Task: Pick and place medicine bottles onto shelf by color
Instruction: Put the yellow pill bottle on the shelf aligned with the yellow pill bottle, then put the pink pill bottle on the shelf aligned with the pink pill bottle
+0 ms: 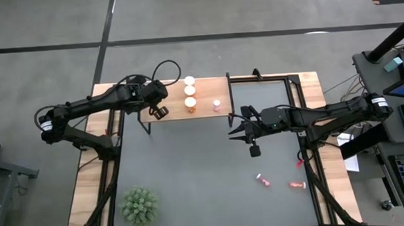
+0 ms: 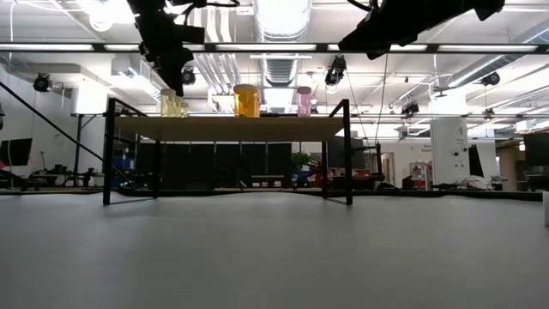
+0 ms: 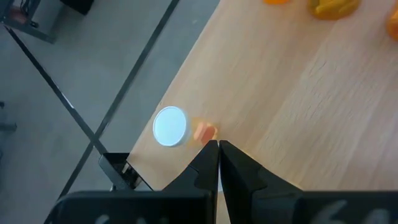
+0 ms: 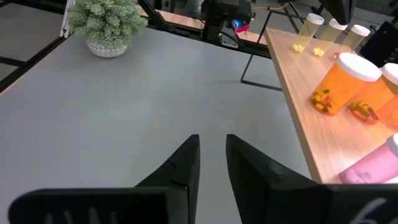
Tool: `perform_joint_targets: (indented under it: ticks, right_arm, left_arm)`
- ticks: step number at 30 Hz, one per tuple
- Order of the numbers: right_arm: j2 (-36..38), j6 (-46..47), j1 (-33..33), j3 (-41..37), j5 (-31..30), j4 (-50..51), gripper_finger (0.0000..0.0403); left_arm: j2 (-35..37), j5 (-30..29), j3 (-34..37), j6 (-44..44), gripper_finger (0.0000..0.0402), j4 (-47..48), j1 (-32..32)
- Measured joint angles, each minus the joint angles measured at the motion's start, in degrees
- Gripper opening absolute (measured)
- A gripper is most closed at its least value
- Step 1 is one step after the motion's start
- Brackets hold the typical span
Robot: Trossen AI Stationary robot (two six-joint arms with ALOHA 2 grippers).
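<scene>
Shelf [image 1: 181, 108] at the table's 12 o'clock edge: white caps seen from above hide bottle colours. Right wrist view shows three yellow bottles [image 4: 331, 32], three orange bottles [image 4: 339, 84], at least two holding coloured pills, and one pink bottle [image 4: 373, 167], cut off. Two pink bottles [image 1: 264, 182] lie on the table near 4 o'clock. Left gripper [image 1: 160, 112], fingers pressed together, empty, over the shelf. Right gripper [image 1: 239, 130], narrow gap, holding nothing, beside the shelf's 3 o'clock end.

An open lab hall — exposed ceiling ducts [image 2: 273, 34]; strip lights [image 2: 429, 48]; distant workbenches [image 2: 467, 184].
</scene>
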State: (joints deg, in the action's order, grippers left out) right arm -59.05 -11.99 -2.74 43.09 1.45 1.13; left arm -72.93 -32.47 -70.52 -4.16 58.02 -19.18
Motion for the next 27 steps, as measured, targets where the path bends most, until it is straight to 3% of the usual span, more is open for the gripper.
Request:
perform_joint_targets:
  ticks: [20,27]
  right_arm:
    - [0.0,0.2,0.0,0.0,0.0,0.0,0.0068]
    - [0.0,2.2,0.0,0.0,0.0,0.4,0.0068]
  left_arm:
    - [0.0,0.3,-2.7,0.4,0.0000,0.1,0.0]
    - [0.0,1.3,-8.6,0.4,0.0000,0.0,4.1]
